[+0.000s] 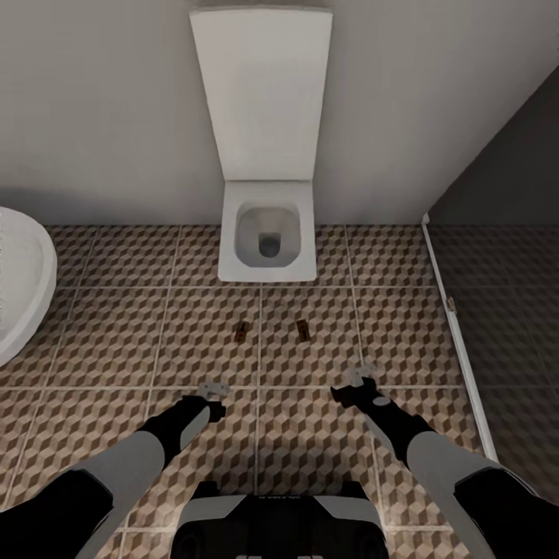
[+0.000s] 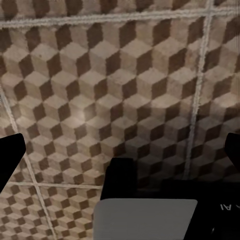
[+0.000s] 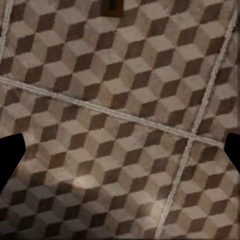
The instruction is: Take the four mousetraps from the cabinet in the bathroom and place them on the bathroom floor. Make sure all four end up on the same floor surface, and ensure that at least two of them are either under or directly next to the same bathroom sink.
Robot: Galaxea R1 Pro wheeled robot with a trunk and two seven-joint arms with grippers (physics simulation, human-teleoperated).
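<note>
Brown cube-print bathroom floor (image 1: 109, 326), two mousetraps down, both grippers empty.

Nearest the toilet-facing base: left gripper (image 1: 212, 390) and right gripper (image 1: 353, 386) low over the tiles, jaws spread wide in both wrist views, nothing held. Just short of the toilet (image 1: 268, 241), left mousetrap (image 1: 242, 333) and right mousetrap (image 1: 303, 330) flat on the floor, well apart from each other; right one also at the edge of the right wrist view (image 3: 112, 7). Judged roughly halfway: two more to fetch from the cabinet, so turning away called for. A sink near the toilet, these two probably still to be moved beside it. Left of the toilet the white sink; right of it the shower threshold (image 1: 458, 341), both narrowing the turn.
</note>
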